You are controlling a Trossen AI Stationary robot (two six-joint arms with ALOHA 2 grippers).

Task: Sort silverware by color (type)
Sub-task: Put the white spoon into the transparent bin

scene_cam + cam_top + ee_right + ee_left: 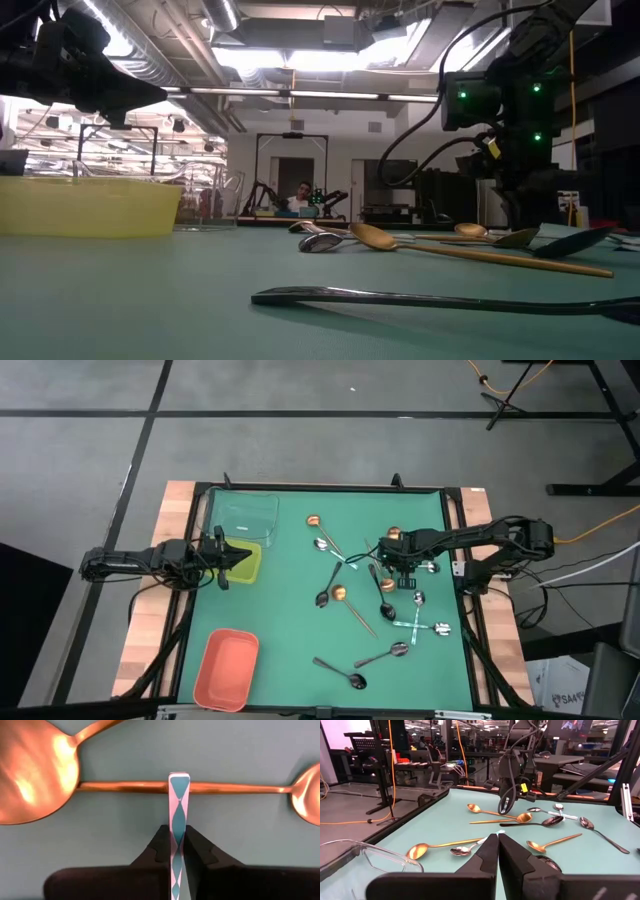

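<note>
While you check the high view: left gripper (236, 557) hangs over the yellow-green tray (252, 568) at the left edge, fingers pressed together, nothing in them. Clear tray (250, 515) sits just beyond it, salmon tray (227, 670) at the near left. Right gripper (401, 567) is down among the spoons right of centre, beside a copper spoon (393, 533). You can't see what it holds from here. The other spoons lie loose on the green mat (290, 620), middle to right, none in any tray. One black spoon (352, 679) lies nearest.

Low view: yellow-green tray (90, 207) at left. A long black spoon (450, 298) lies closest, with a copper spoon (375, 237) behind it. The right arm (500, 105) comes down at the right. A person (303, 192) sits far back in the room.

Left wrist view: your left gripper (498, 837) has both fingers (487, 860) touching, empty. Clear tray rim (370, 856) is close by. Copper, silver and dark spoons are spread over the mat, and the right gripper (512, 802) stands among them at the far side.

Right wrist view: right gripper (178, 834) pinches the thin handle of a silver spoon (179, 805) between its fingers (157, 847). The handle's end crosses a copper handle (125, 786) lying sideways. A copper bowl (30, 770) is at one side, another copper bowl (307, 795) at the other.
</note>
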